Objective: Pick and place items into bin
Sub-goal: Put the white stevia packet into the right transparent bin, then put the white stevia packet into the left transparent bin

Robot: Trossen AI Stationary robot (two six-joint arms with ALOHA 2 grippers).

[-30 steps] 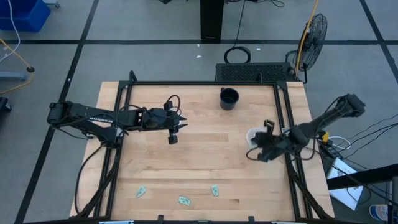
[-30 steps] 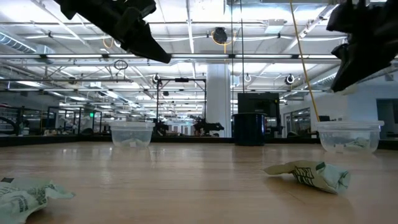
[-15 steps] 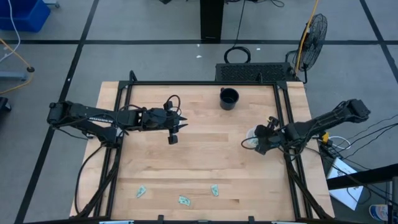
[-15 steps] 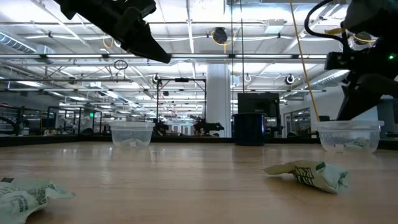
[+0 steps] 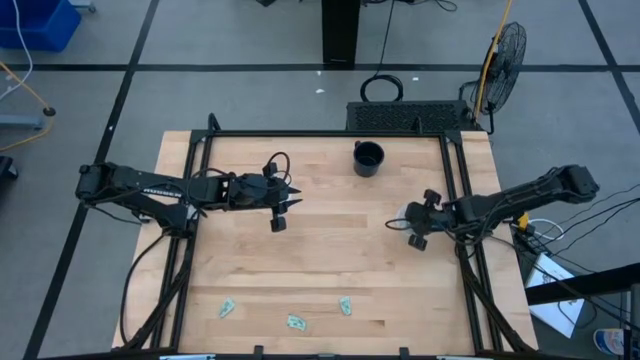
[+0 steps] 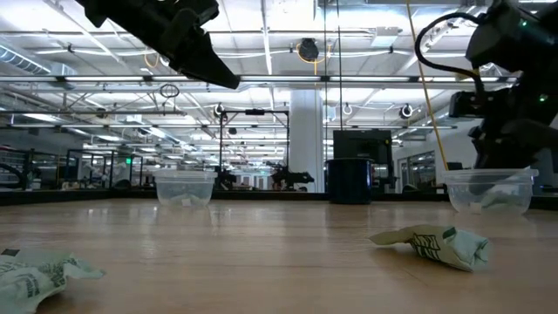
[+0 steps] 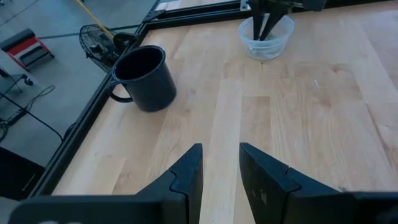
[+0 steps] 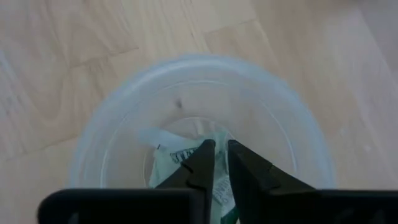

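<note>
Three pale green crinkled wrapped pieces lie on the table near its near edge; two of them show in the low view. My right gripper points down into a clear plastic cup and is opening over another wrapped piece inside it. My left gripper hangs open above the table's left half, touching nothing. My right gripper is letting go of the green-and-white wrapped piece between its two fingertips, coming from above and pointing down into the clear cup. The piece is low inside the cup, spreading out beside the fingers. I cannot tell whether it touches the cup's bottom.
A dark mug stands near the far edge. A second clear cup with pale pieces in it stands below my left gripper. A black frame rail runs along the table's right side. Bare wood lies in the middle.
My right gripper has shifted only a little across the table, over the clear cup. It has tipped its fingers down and come down into the cup.
</note>
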